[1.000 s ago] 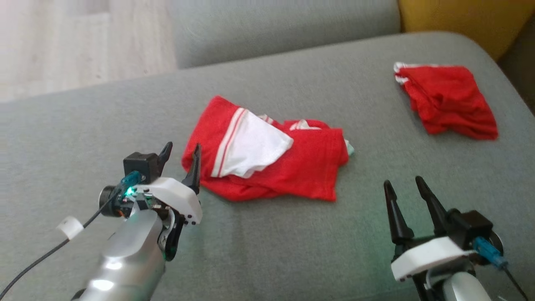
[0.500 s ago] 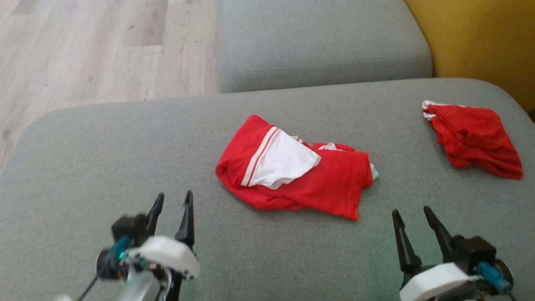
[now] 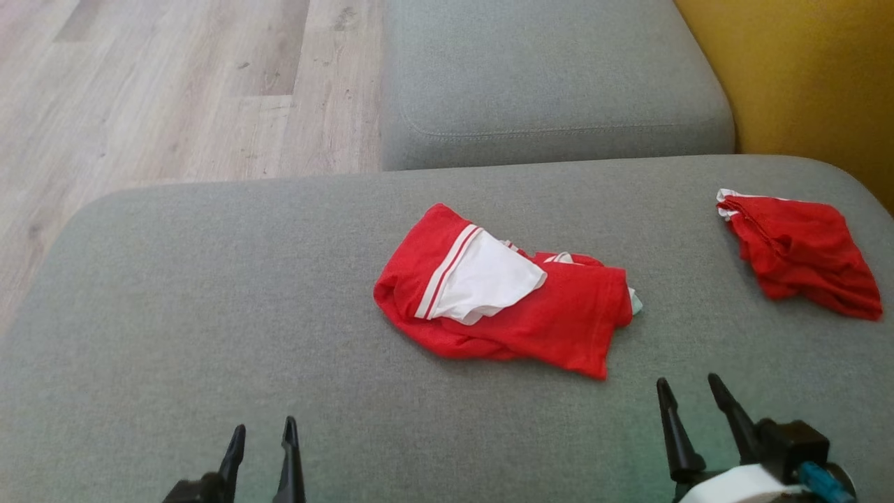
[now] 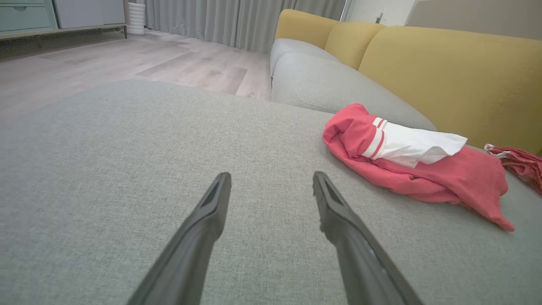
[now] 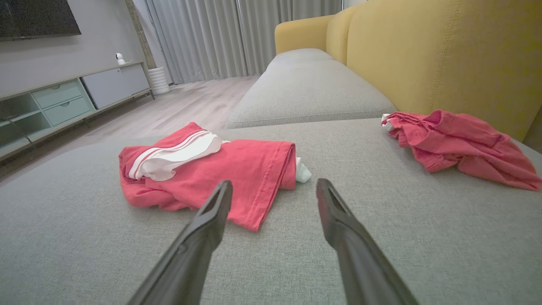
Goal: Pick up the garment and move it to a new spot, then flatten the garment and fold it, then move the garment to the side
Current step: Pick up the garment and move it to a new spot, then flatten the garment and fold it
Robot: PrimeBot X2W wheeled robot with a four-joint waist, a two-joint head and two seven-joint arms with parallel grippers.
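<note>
On the grey seat cushion [image 3: 209,314]: the garment [image 3: 503,300] lies in a loose, rumpled heap ahead of both grippers, touching neither.
Garment, colour: bright red cloth with a white panel [image 3: 489,283] turned out on top. Two thin white stripes run along the red edge beside that panel.
Garment, shape: partly doubled over on itself, with soft creases across the red. A stitched hem runs down the end nearer the right gripper, and a small bit of pale cloth [image 3: 634,302] pokes out from under that end.
Garment, near edge: one red corner points back toward the right gripper's side.
Left gripper [image 3: 264,425]: fingers spread apart with nothing between them, low over bare cushion. The garment is ahead of it and off to its right, well apart from the fingertips.
Right gripper [image 3: 688,381]: fingers spread apart, holding nothing. The garment lies ahead and to its left, with the hemmed corner near its left fingertip but apart from it in the head view.
Second red piece [image 3: 803,258]: crumpled, ahead of the right gripper and off to its right, well apart from the garment, close to the yellow backrest [image 3: 810,77].
Beyond the garment: another grey cushion [image 3: 552,77].
Far ahead of the left gripper: pale wooden floor [image 3: 140,91].
</note>
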